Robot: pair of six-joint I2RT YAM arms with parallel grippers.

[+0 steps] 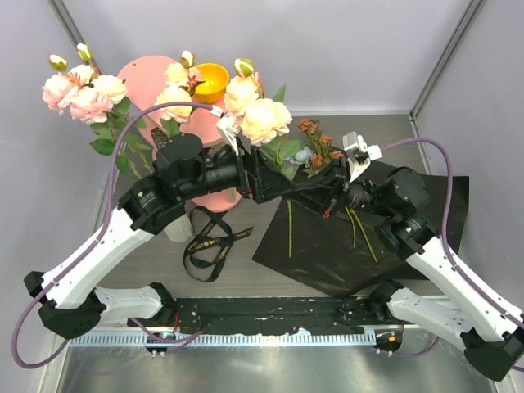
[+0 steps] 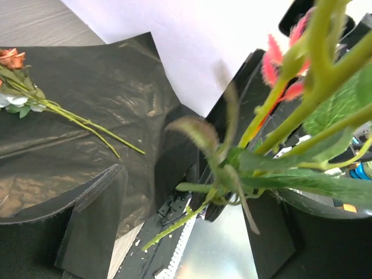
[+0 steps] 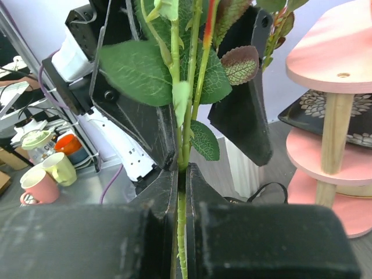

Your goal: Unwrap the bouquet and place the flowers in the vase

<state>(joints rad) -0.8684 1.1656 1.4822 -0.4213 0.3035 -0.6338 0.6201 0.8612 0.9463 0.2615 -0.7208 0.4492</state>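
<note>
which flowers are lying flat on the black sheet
The small orange-brown blooms, their thin stems flat on the black sheet. The big cream roses are held up in the right claw; the pink bunch stands far left.

The grey table (image 1: 385,129) bears a black wrapping sheet (image 1: 327,254), ribbon (image 1: 209,241) and pink shelf (image 1: 147,78).

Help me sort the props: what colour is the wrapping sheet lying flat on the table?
Glossy black. The top view shows the sheet best.

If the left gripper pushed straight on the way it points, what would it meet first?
The flower stems between the left gripper's open fingers, then probably the right gripper shut on them; depth unclear.
</note>
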